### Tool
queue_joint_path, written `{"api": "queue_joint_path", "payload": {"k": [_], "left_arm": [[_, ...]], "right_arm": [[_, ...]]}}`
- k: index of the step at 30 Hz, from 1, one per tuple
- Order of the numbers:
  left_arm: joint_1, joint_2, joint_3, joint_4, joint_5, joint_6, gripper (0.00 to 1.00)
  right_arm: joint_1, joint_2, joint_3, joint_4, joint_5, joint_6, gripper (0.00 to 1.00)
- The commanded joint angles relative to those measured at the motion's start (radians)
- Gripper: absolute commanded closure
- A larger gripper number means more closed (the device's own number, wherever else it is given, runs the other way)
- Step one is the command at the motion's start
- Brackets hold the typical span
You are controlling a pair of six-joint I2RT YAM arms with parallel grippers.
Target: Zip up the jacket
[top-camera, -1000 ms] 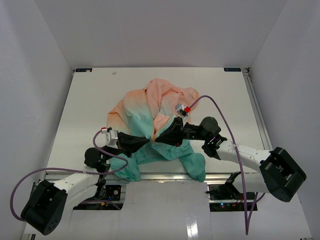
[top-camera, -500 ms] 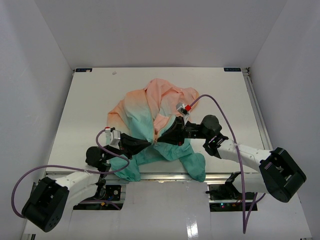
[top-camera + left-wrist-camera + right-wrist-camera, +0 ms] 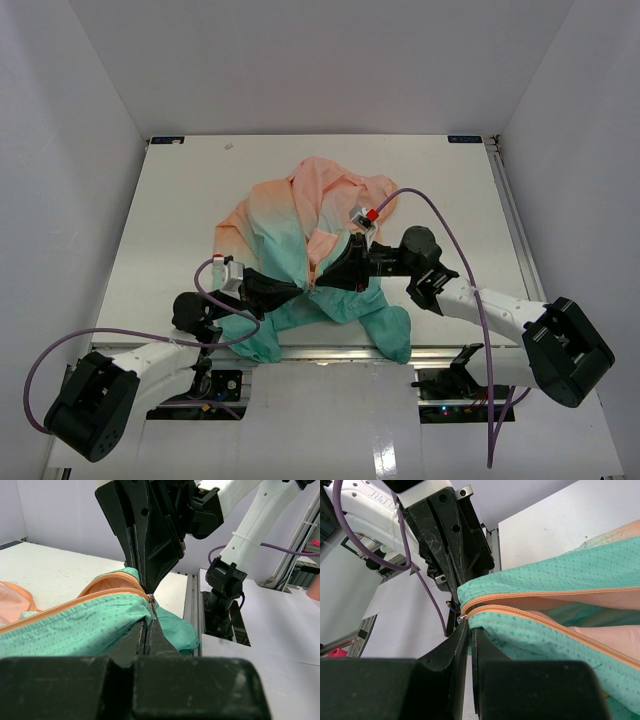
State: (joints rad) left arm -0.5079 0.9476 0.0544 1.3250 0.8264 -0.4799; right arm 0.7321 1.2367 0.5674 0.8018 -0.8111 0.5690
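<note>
- The jacket (image 3: 300,240) lay bunched on the white table (image 3: 170,220), peach end toward the back and teal end spilling to the near edge, between the two arms.
- It looked thin and floppy: light woven cloth with a fine dotted weave, creased and folded over itself. My read was that it would slide and stretch under any pull and have no stiffness of its own.
- The zipper (image 3: 545,622) was the one firm line, an orange toothed tape running along both front edges. It was open over most of its length, with the two sides joined only at the bottom.
- The left gripper (image 3: 148,625) had its jaws pressed nearly together, pinching the teal hem right at the foot of the zipper.
- The right gripper (image 3: 468,630) faced it tip to tip, jaws all but closed on the same corner, where a small metal pull (image 3: 463,616) showed. I could not tell whether the pull itself sat between the pads.
- Best hold, as I judged it, was one gripper anchoring the hem below the slider and the other on the pull. That would keep the tape taut, since slack cloth would likely bunch and jam the teeth.
- The pull was tiny and smooth, so an easy slip was the risk.
</note>
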Motion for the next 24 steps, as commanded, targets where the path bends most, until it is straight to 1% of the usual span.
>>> {"api": "queue_joint_path", "payload": {"k": [1, 6, 9, 10, 13, 15, 17, 18, 20, 24], "left_arm": [[-0.004, 0.002, -0.023, 0.38, 0.089, 0.016, 1.0], [-0.004, -0.005, -0.025, 0.359, 0.025, 0.009, 1.0], [-0.004, -0.004, -0.024, 0.366, -0.014, -0.015, 0.87], [-0.004, 0.001, -0.024, 0.376, -0.018, -0.024, 0.85], [-0.004, 0.023, -0.02, 0.426, -0.006, -0.058, 0.84], [-0.004, 0.033, -0.013, 0.427, 0.026, -0.063, 0.95], [-0.004, 0.046, 0.0, 0.418, 0.069, -0.066, 0.99], [-0.004, 0.053, 0.007, 0.415, 0.088, -0.068, 1.0], [-0.004, 0.069, 0.012, 0.428, 0.109, -0.08, 1.0], [-0.004, 0.085, 0.024, 0.412, 0.137, -0.08, 1.0]], "right_arm": [[-0.045, -0.038, 0.07, -0.006, 0.036, -0.031, 0.92], [-0.042, -0.04, 0.05, -0.014, -0.01, -0.05, 0.92], [-0.037, -0.048, 0.02, 0.01, -0.025, -0.051, 0.92], [-0.035, -0.05, 0.012, 0.015, -0.025, -0.051, 0.92], [-0.03, -0.047, 0.005, 0.02, -0.025, -0.055, 0.92], [-0.028, -0.045, 0.007, 0.017, -0.017, -0.06, 0.92], [-0.029, -0.046, 0.018, 0.002, -0.005, -0.069, 0.92], [-0.03, -0.047, 0.024, -0.006, 0.001, -0.074, 0.92], [-0.032, -0.053, 0.039, -0.012, 0.026, -0.077, 0.92], [-0.041, -0.045, 0.079, -0.026, 0.032, -0.07, 0.92]]}}
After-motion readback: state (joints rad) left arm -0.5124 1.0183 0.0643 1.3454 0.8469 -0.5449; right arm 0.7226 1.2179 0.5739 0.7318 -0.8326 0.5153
